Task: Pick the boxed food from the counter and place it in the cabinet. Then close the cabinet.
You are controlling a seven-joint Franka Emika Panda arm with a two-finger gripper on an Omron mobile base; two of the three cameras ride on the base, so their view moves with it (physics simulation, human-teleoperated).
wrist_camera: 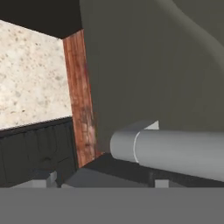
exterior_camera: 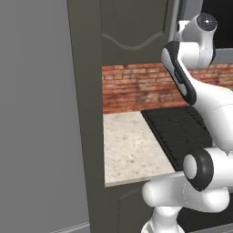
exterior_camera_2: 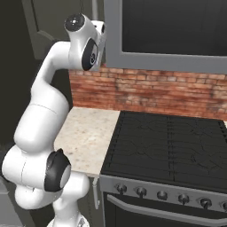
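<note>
The cabinet is a dark grey-olive wall unit whose arched door panel faces me above the counter. In the hand view the cabinet door is very close, and its slim grey handle crosses just above my gripper. The fingertips stand wide apart at the bottom, so the gripper is open and holds nothing. My arm reaches up high against the cabinet door. The boxed food is out of view. The beige speckled counter carries nothing.
A black ribbed stovetop lies right of the counter, with a red brick wall behind. The grey-framed unit with a black window hangs above the stove. A tall dark panel stands at the counter's left.
</note>
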